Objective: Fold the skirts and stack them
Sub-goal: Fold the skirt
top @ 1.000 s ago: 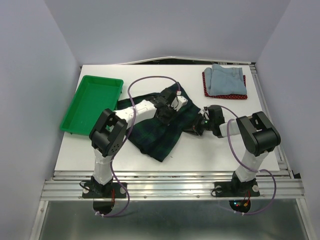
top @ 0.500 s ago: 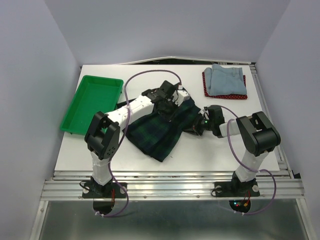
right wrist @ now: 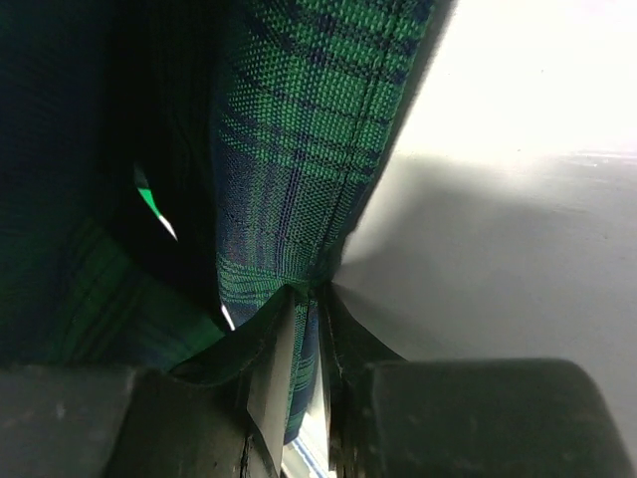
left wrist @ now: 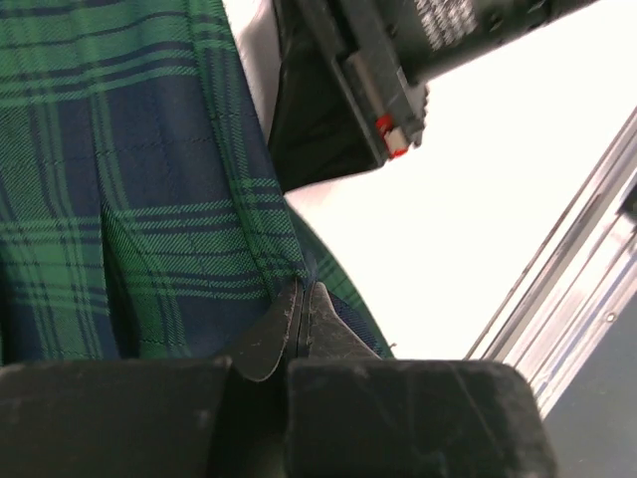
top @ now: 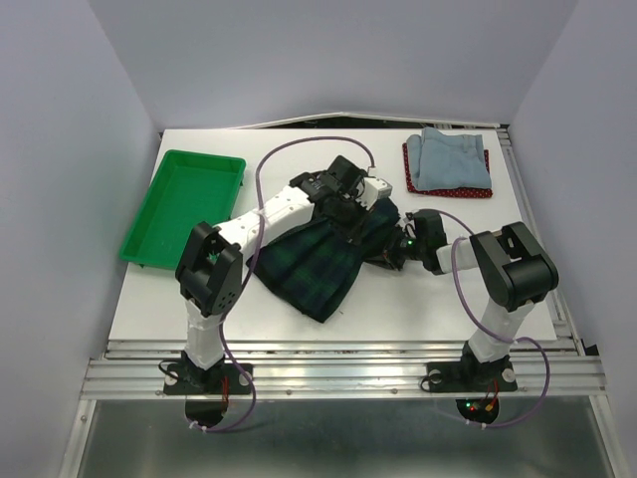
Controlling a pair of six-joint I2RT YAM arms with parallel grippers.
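The plaid skirt [top: 318, 259] lies mid-table, dark green and navy, partly lifted at its far right end. My left gripper [top: 360, 204] is shut on its upper edge; in the left wrist view the fingertips [left wrist: 301, 299] pinch the plaid cloth [left wrist: 129, 199]. My right gripper [top: 395, 249] is shut on the skirt's right edge; in the right wrist view the cloth [right wrist: 299, 149] runs between the fingers [right wrist: 311, 309]. The folded light blue denim skirt [top: 450, 159] lies on the red dotted skirt [top: 468, 189] at the back right.
A bright green tray [top: 182, 204] stands at the left of the white table [top: 428, 309]. A metal rail [top: 348, 373] runs along the near edge. The right arm's wrist shows in the left wrist view [left wrist: 348, 90].
My left gripper has moved slightly right and up, pulling the skirt's upper edge with it, so the cloth has bunched narrower. My right gripper has stayed in place.
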